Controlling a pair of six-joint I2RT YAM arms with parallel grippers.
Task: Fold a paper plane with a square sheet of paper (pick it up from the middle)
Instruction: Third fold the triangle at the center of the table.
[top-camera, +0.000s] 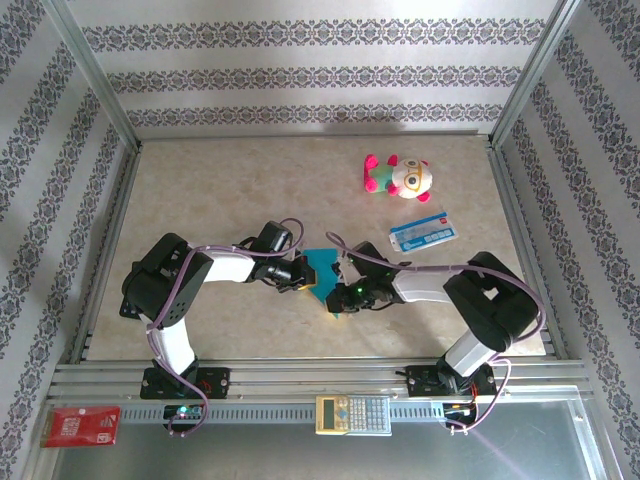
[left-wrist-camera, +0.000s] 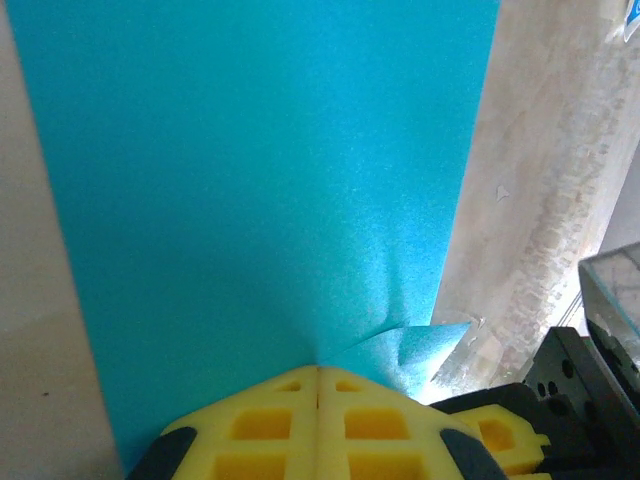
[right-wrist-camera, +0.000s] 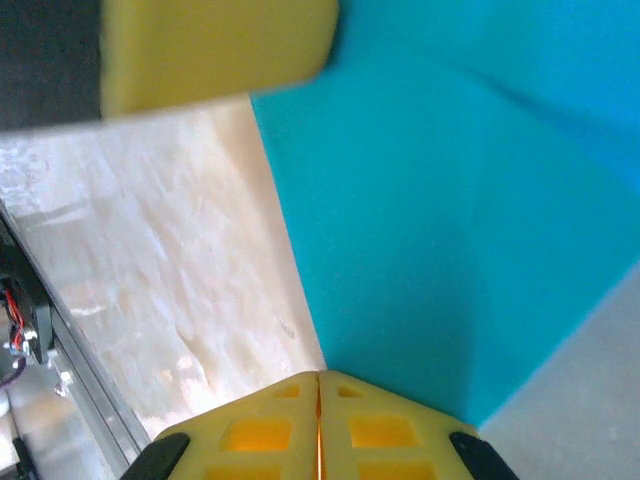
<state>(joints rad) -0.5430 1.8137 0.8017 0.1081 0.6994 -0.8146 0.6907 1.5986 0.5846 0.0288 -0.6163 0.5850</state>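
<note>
I'd say this is the middle of a fold. The square sheet of paper (top-camera: 322, 267) sits low in the centre of the top view, pinched between the two arms. It shows as an uneven teal shape with a straight upper edge, not a flat square and nothing like a dart yet. On the left, the left tool (top-camera: 297, 275) is clenched on the sheet's left side. In its own wrist view the yellow fingers (left-wrist-camera: 270, 420) meet with no gap at bottom centre (left-wrist-camera: 318, 372), the paper (left-wrist-camera: 260, 170) runs up from them across most of the frame, and a small crumpled flap sticks out just right of the grip. On the right, the right tool (top-camera: 340, 297) bites the lower right part. In its wrist view the jaws are pressed together at the bottom edge (right-wrist-camera: 318, 378) on a corner of the paper (right-wrist-camera: 430, 230), and a crease runs across the upper right. I cannot tell whether the sheet is clear of the tabletop (top-camera: 200, 200) or resting on it. The next move, I reckon, calls for both grips to open and let go of the sheet. With paper this thin, pulling the two grips against each other could tear or crumple it. The plush toy (top-camera: 398, 177) and the printed card (top-camera: 423, 231) lie well apart, up to the right.
</note>
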